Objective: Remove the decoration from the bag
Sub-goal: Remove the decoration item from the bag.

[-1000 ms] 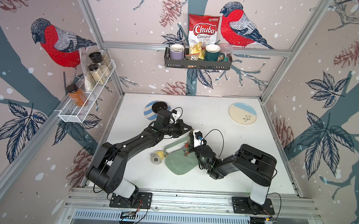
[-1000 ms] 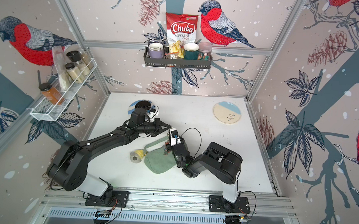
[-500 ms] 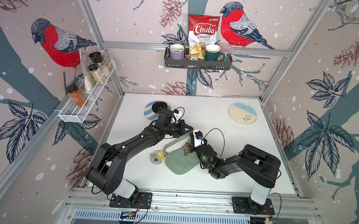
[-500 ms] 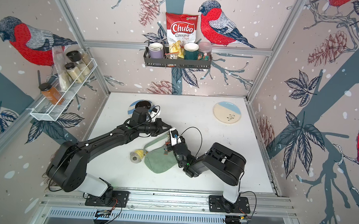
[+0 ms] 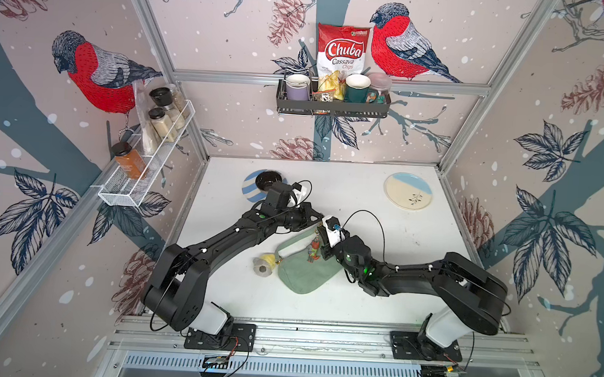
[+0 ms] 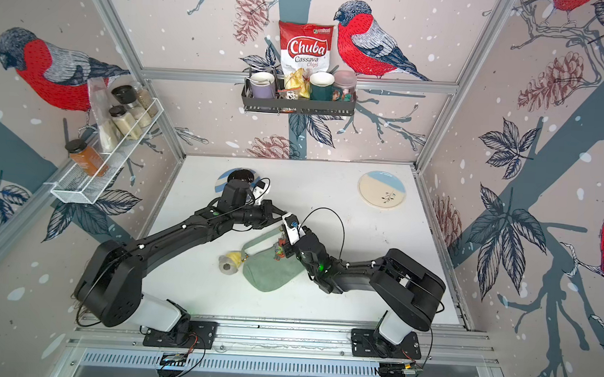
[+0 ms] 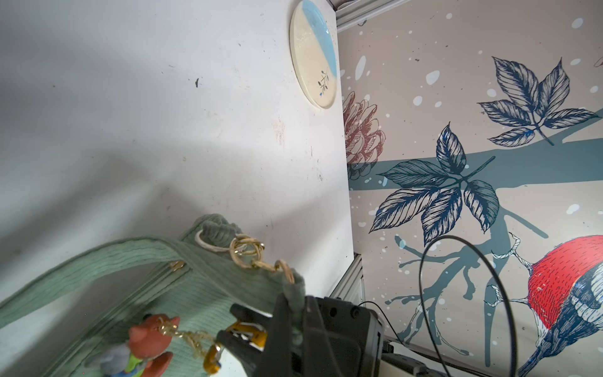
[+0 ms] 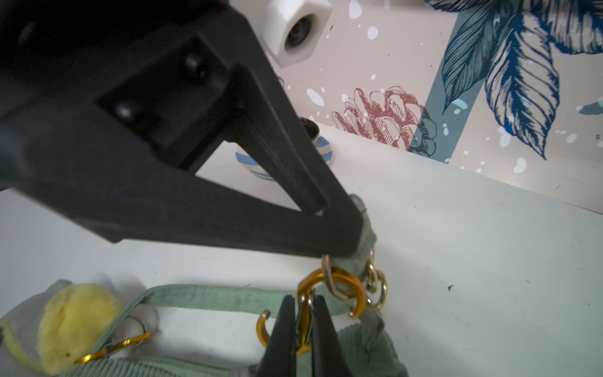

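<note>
The sage-green bag (image 5: pixel 302 272) (image 6: pixel 270 272) lies flat at the table's middle. A fox-shaped decoration (image 5: pixel 314 249) (image 7: pixel 150 339) hangs by a gold chain from an orange carabiner (image 8: pixel 329 287) at the bag's strap end. My right gripper (image 8: pixel 305 329) (image 5: pixel 323 250) is shut on that carabiner's clip. My left gripper (image 7: pixel 295 313) (image 5: pixel 322 222) is shut on the green strap tab (image 8: pixel 367 238) just above the gold rings (image 7: pixel 248 251). A yellow plush decoration (image 5: pixel 265 262) (image 8: pixel 78 323) is clipped to the bag's other end.
A cream and blue plate (image 5: pixel 408 196) lies at the back right. A striped saucer (image 5: pixel 248 189) with a black cup stands at the back left, behind the left arm. A black shelf (image 5: pixel 332 107) and a wire rack (image 5: pixel 143 172) hang on the walls.
The right arm's elbow has swung to the right while its gripper stays on the carabiner. The left gripper holds the strap tab much as before.
</note>
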`<control>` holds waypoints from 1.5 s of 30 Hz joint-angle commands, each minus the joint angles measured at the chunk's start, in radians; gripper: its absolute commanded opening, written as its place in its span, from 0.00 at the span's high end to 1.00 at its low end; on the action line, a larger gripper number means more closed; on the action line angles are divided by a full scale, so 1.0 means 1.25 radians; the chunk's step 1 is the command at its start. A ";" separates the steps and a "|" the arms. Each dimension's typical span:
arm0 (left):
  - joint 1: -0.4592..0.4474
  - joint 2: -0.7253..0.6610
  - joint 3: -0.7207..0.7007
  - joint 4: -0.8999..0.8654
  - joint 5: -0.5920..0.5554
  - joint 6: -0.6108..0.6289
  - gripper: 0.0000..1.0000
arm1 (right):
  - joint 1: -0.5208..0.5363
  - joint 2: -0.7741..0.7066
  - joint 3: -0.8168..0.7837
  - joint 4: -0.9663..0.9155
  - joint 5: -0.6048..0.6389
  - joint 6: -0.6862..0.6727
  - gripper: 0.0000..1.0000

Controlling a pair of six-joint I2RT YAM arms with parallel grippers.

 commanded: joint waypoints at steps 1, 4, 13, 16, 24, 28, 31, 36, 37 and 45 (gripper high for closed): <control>-0.001 -0.009 0.006 -0.011 -0.018 0.032 1.00 | -0.002 -0.044 0.024 -0.206 -0.090 -0.025 1.00; -0.002 -0.011 0.014 -0.041 -0.029 0.054 1.00 | -0.002 -0.085 0.064 -0.359 -0.098 -0.072 1.00; -0.019 0.001 0.035 -0.079 -0.040 0.067 1.00 | 0.011 -0.093 0.189 -0.646 -0.073 -0.216 1.00; -0.022 0.003 0.035 -0.091 -0.042 0.072 1.00 | 0.020 -0.094 0.209 -0.676 -0.041 -0.263 1.00; -0.026 0.021 0.040 -0.085 -0.042 0.070 1.00 | 0.056 -0.105 0.201 -0.660 0.008 -0.383 1.00; -0.032 0.032 0.044 -0.073 -0.037 0.064 1.00 | 0.060 -0.098 0.210 -0.654 -0.011 -0.402 1.00; -0.034 0.033 0.049 -0.073 -0.035 0.065 1.00 | 0.057 -0.085 0.220 -0.656 -0.018 -0.411 1.00; -0.034 0.040 0.047 -0.065 -0.029 0.058 1.00 | 0.054 -0.058 0.247 -0.671 -0.031 -0.447 1.00; -0.033 0.041 0.044 -0.053 -0.024 0.049 1.00 | 0.054 -0.056 0.248 -0.668 -0.036 -0.453 1.00; -0.025 0.044 0.017 0.020 0.021 0.000 1.00 | 0.020 -0.075 0.204 -0.611 -0.058 -0.514 1.00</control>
